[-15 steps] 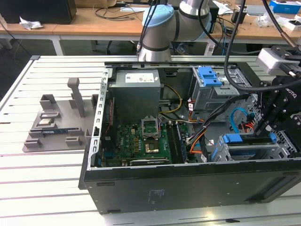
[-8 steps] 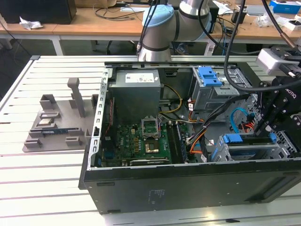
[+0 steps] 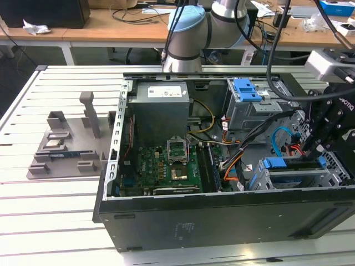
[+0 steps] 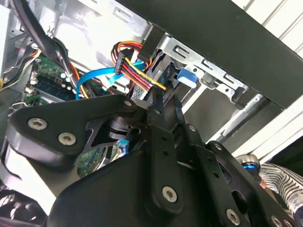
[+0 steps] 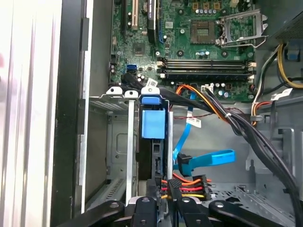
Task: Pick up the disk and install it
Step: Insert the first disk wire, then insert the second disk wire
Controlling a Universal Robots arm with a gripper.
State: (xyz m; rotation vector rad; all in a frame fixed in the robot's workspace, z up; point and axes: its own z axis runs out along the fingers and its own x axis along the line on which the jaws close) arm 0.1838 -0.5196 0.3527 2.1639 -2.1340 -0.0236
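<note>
Black metal forms the open computer case (image 3: 222, 221) that is seen lying on the white slatted desk (image 3: 50, 221) in the exterior view. The black gripper (image 3: 324, 147) is seen lowered into the case at the exterior view's right, over the grey drive cage (image 3: 294, 177). The disk, a flat silver drive in a blue plastic bracket (image 3: 297, 174), is seen seated in that cage, its blue bracket handle (image 3: 275, 163) showing at the end nearer the motherboard.

In the first wrist view the disk (image 5: 156, 156) is seen edge-on, standing in a slot of the cage between grey metal rails, with its blue handle (image 5: 153, 120) at the slot's mouth. The gripper (image 5: 161, 196) is seen at the disk's far end, and the black fingers (image 5: 150, 189) are seen close together on either side of the thin drive edge; whether the drive is actually pinched cannot be told. Just beside the fingers, a black connector with red, yellow and orange wires (image 5: 189, 184) is seen, and a flat blue cable (image 5: 208, 158) lies near it.

The green motherboard (image 5: 199, 47) is laid out plainly in the first wrist view. In the second wrist view the black linkage of the gripper (image 4: 163, 106) is seen close up, with the wire bundle (image 4: 137, 71) and a blue tab (image 4: 187, 78) past it.

A grey power-supply box (image 3: 161, 111) and a grey parts tray (image 3: 66, 144) on the desk are given by the exterior view.
</note>
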